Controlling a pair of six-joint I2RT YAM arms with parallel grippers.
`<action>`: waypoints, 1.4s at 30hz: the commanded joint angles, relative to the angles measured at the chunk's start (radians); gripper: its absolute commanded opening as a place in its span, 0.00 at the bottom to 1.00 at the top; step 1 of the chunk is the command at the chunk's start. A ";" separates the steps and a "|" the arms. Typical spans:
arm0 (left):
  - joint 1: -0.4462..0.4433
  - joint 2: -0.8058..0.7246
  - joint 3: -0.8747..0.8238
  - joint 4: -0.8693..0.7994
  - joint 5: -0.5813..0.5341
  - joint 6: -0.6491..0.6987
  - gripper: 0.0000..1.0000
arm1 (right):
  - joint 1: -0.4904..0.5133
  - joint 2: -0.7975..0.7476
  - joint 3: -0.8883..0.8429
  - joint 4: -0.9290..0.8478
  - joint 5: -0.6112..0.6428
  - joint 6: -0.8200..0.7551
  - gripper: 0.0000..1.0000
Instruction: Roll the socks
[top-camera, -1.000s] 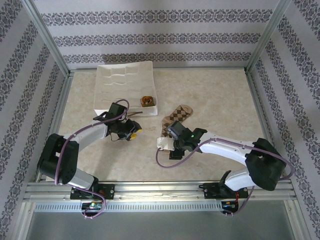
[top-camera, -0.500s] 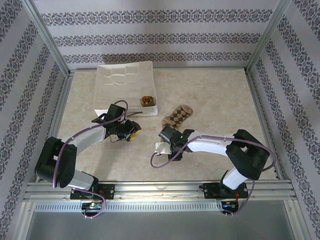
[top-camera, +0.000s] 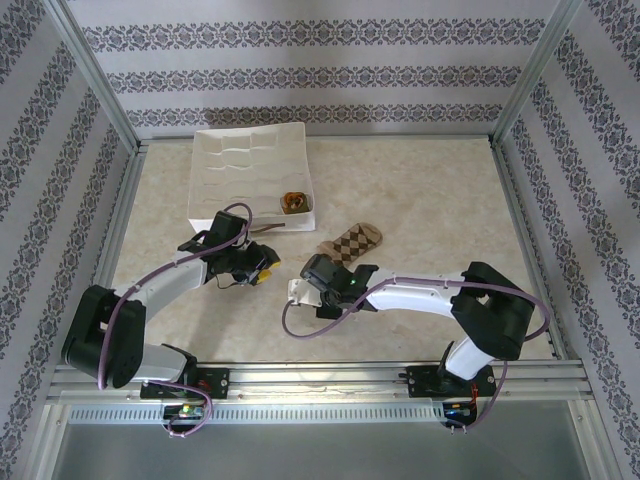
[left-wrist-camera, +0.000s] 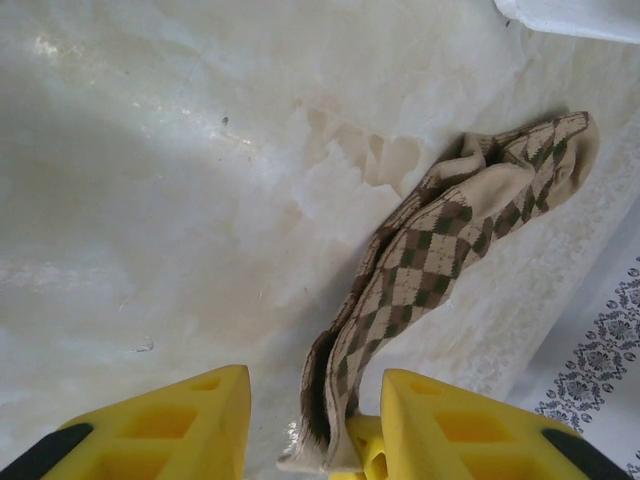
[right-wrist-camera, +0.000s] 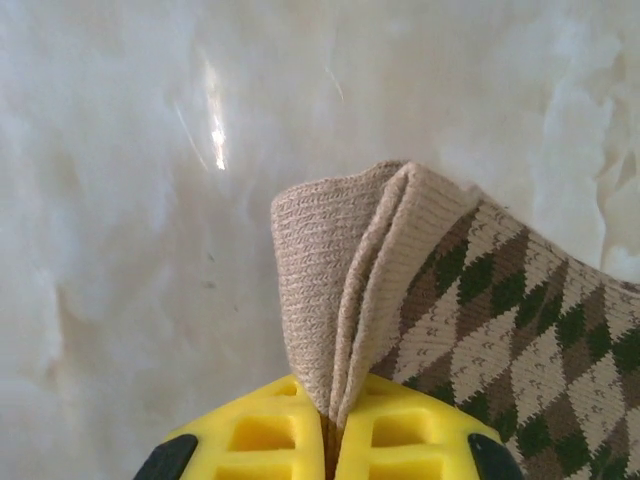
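Right gripper (right-wrist-camera: 333, 410): clamped shut on cuff of argyle sock (right-wrist-camera: 480, 330).
Sock position: flat on table (top-camera: 420, 190), near tray (top-camera: 250, 160) corner.
Left gripper (left-wrist-camera: 312, 385): jaws partly apart; nothing between them.

I read argyle sock (right-wrist-camera: 480, 330): knitted cloth, matt, ribbed cuff | table (right-wrist-camera: 130, 220): smooth, glossy, marble-look | my right fingers (right-wrist-camera: 262, 437): yellow moulded plastic
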 joint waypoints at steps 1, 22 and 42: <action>0.003 -0.026 -0.014 -0.036 -0.004 -0.012 0.38 | 0.004 -0.036 -0.004 0.027 -0.098 0.162 0.00; -0.099 0.094 0.075 -0.067 0.114 0.009 0.32 | -0.256 0.108 0.039 0.005 -0.649 0.499 0.00; -0.190 0.239 0.088 0.146 0.144 -0.113 0.21 | -0.313 0.203 0.080 0.028 -0.649 0.540 0.03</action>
